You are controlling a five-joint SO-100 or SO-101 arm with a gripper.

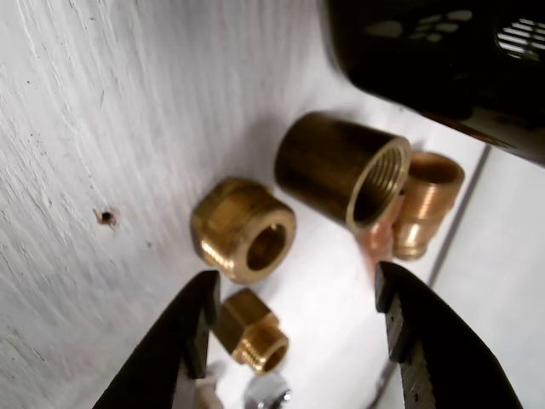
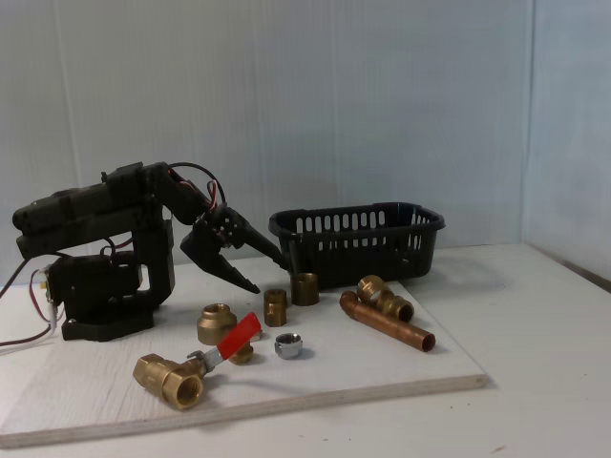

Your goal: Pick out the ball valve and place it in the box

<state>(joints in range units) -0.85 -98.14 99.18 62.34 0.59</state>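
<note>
**stock on the white board: valve not yet taken, claw part open**

- white painted wooden board [image 2: 401, 367]: carries all the fittings; the arm's base stands at its left edge in the fixed view.
- black oval slotted plastic basket [image 2: 358, 239]: at the far edge of the board, nothing visible inside.
- black two-finger gripper [image 2: 258, 272]: hangs part open and empty above the middle of the board, just short of the basket. in the wrist view its fingertips [image 1: 200, 311] frame small brass parts, not the valve.
- brass elbow on a copper pipe [image 2: 387, 315]: toward the right edge.
- brass ball valve with flat red lever handle [image 2: 191, 367]: near the front edge, left of centre, lying on its side, well apart from the claw.
- wide brass bush [image 2: 218, 322]: just behind the red lever.
- short brass couplings [image 2: 289, 296]: mid-board, under the claw.
- small silver nut [image 2: 288, 345]: beside the lever tip.

risk, as judged: closing here would pinch a coupling instead. reaching for the valve, a finger may nudge the bush, or a grip on the thin lever may let the heavy body swing and slip.
</note>
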